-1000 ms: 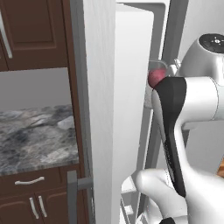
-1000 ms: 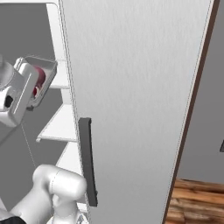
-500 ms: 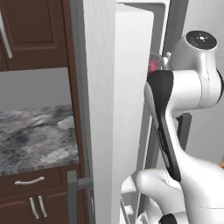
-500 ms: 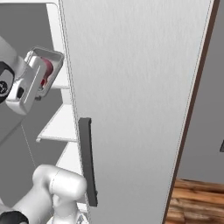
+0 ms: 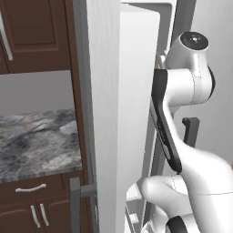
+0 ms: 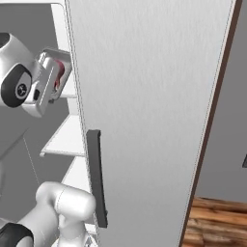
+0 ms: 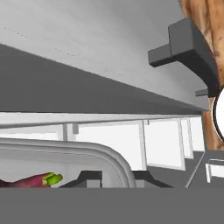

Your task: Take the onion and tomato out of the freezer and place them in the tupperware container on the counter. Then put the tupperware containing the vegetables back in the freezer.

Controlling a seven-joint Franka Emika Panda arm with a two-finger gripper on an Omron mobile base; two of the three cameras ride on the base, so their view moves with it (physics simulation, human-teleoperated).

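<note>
My gripper [image 6: 60, 73] is raised just inside the open freezer [image 6: 144, 96], shut on the tupperware container with the onion [image 6: 59, 79] in it, a dull pinkish-red ball that the fingers partly hide. In the hand view the onion [image 7: 30, 181] peeks in at the lower left, with a small green stub at one end. The tomato is out of view. The marbled counter [image 5: 32, 150] to the left is bare. In the left base view my own arm [image 5: 182, 86] covers the hand.
The open freezer door [image 5: 109, 113] stands between the arm and the counter. Its grey bar handle [image 6: 96, 178] faces left. White shelves [image 6: 62, 140] lie below the hand. Dark brown cabinets [image 5: 32, 36] hang above the counter.
The hand has risen and swung toward the door edge with the tupperware container in it, the onion inside. In the left base view the onion has gone behind the arm.
</note>
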